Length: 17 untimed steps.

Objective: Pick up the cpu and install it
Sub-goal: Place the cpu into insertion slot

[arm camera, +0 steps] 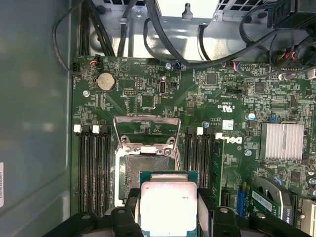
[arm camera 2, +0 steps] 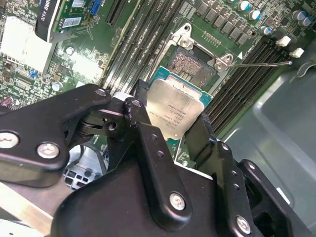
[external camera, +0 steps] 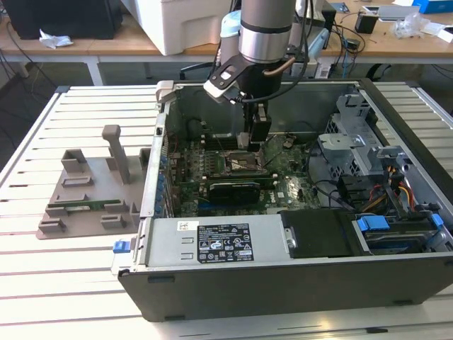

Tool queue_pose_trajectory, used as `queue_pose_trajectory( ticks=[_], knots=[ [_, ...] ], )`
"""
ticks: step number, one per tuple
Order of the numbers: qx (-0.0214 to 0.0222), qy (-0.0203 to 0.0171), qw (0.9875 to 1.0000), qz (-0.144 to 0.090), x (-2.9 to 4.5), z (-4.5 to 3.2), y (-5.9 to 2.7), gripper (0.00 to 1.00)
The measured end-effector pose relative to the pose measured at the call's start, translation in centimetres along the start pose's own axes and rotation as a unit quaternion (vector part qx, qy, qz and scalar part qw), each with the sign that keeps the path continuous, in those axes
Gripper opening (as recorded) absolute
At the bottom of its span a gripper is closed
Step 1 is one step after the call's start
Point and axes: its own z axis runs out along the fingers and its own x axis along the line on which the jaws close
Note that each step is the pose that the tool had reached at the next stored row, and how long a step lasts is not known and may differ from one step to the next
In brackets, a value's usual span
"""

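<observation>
The cpu, a flat square chip with a pale silver top on a green edge, is held between my gripper's black fingers in both wrist views. My gripper is shut on it and hangs inside the open computer case, just above the motherboard. The bare cpu socket lies right beside the chip, its metal load plate swung open. The chip overlaps one edge of the socket and is tilted in the second wrist view.
The case wall surrounds the board. A black expansion card lies near the socket, memory slots flank it, and a heatsink sits nearby. Cables and a drive cage fill the exterior view's right. A grey moulded tray stands outside.
</observation>
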Motion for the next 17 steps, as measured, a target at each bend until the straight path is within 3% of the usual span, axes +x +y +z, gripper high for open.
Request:
queue_pose_trajectory(
  ticks=[5,6,7,10,17],
  knots=[
    [0.0000,0.0000,1.0000,0.000,0.02,1.31,0.03,0.55],
    [0.0000,-0.0001,1.0000,0.000,0.03,1.84,0.04,0.55],
    [0.0000,-0.0003,1.0000,0.000,0.06,2.86,0.06,0.55],
    [0.0004,-0.0127,0.9999,0.000,1.17,3.37,0.00,0.55],
    [0.0004,-0.0135,0.9999,0.000,2.03,4.99,-0.35,0.55]
  ],
)
